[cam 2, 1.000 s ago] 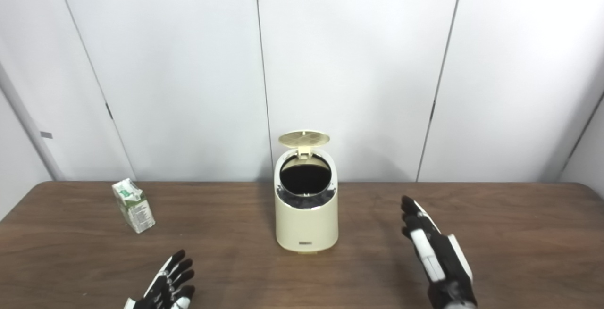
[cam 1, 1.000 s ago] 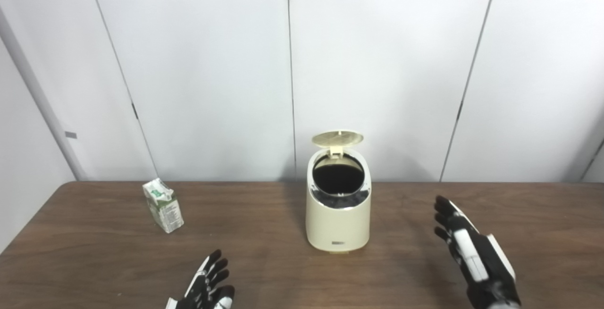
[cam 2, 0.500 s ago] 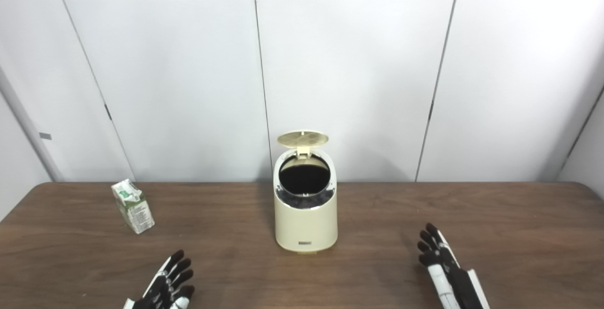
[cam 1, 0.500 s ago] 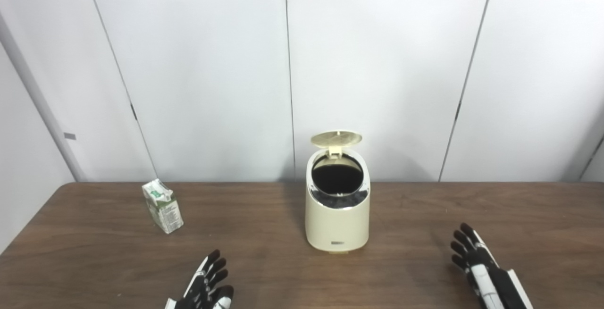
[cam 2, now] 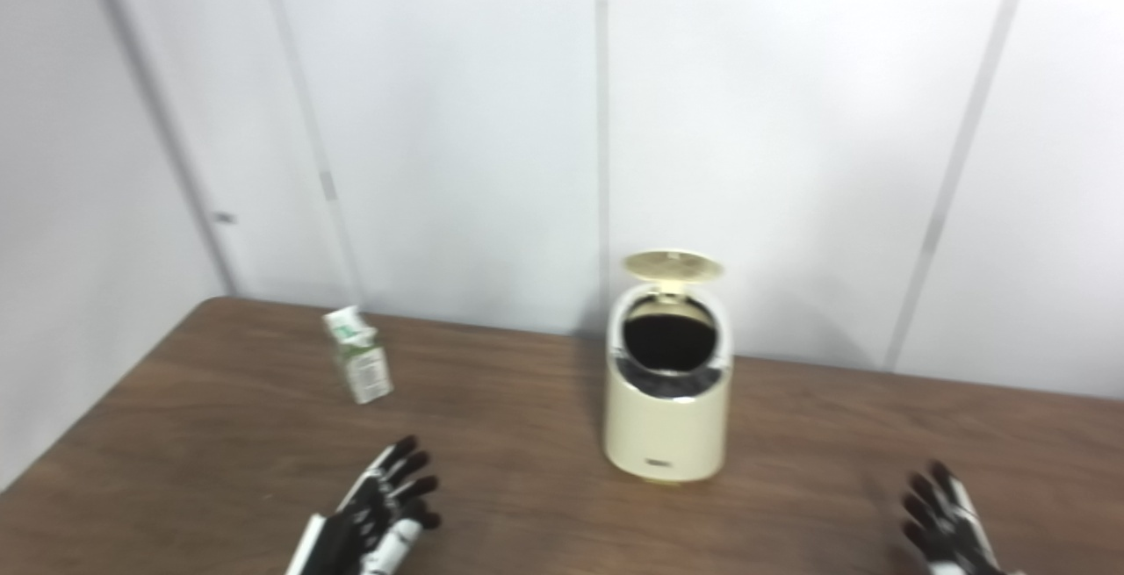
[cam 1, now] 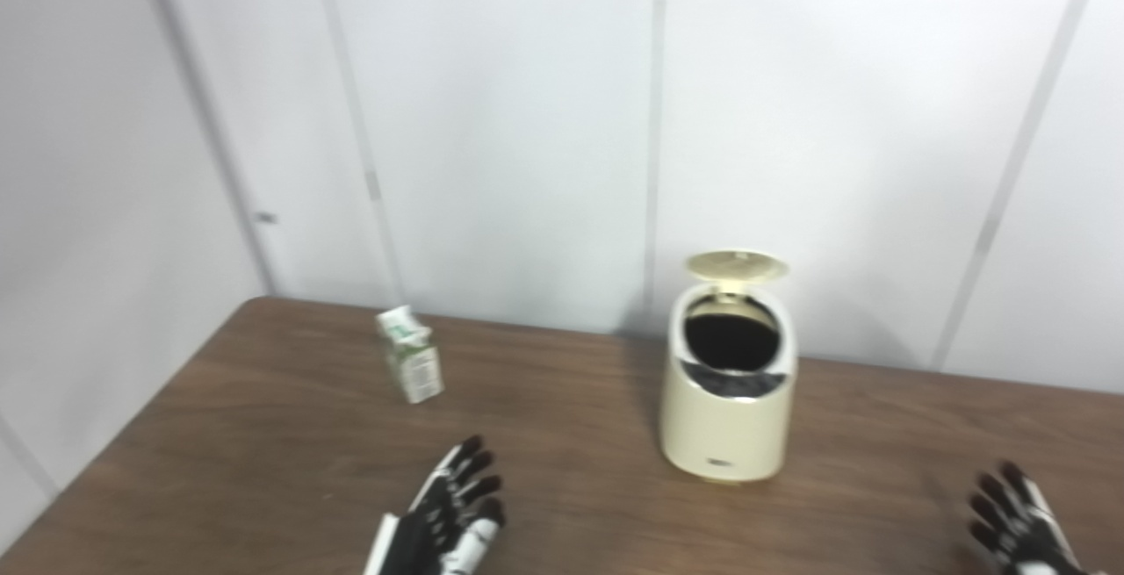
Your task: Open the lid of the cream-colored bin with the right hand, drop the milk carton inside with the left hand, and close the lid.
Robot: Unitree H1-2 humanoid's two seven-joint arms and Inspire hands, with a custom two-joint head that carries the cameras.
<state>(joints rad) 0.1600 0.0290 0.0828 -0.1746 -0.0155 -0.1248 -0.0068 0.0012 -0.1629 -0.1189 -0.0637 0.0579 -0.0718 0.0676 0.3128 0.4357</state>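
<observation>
Bin (cam 1: 727, 417) lid (cam 1: 736, 265) up. Milk carton (cam 1: 409, 367) on counter (cam 1: 263, 434), untouched. Left robot hand (cam 1: 448, 513), right robot hand (cam 1: 1019, 527): fingers spread, empty. Drop, closing pending.

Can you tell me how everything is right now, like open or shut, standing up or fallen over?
Bin lid: flipped up, open.
Cream-colored bin: upright on the table, dark inside showing.
Milk carton: standing on the table, top crumpled, nobody holding it.
Left hand: open, holding nothing.
Right hand: open, holding nothing.
</observation>
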